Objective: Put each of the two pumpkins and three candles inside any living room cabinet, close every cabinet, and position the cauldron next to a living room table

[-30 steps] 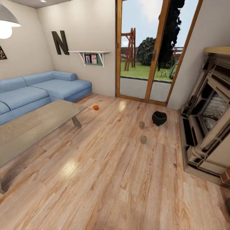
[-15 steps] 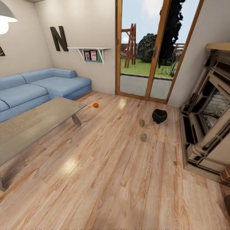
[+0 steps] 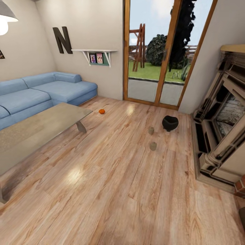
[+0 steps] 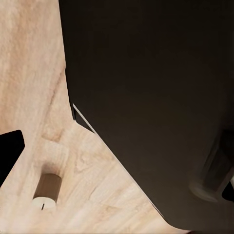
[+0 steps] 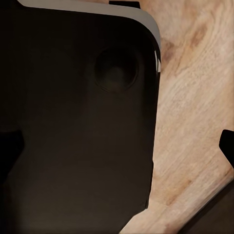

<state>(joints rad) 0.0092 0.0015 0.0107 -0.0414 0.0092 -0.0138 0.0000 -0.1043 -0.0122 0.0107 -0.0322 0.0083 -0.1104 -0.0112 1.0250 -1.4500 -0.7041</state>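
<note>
small ribbed orange pumpkin (image 3: pixel 101 111) on wood floor (image 3: pixel 112 190) | round matte-black cauldron (image 3: pixel 169 123) near two stubby grey-olive candles (image 3: pixel 153 146) | both claws: state cannot be told

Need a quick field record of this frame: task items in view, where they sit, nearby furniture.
pumpkin: on the floor, off the far corner of the coffee table
candles: two on the floor, far and near
cauldron: on the floor between the candles and the fireplace
sofa: behind the table
jaws: cannot tell
</note>
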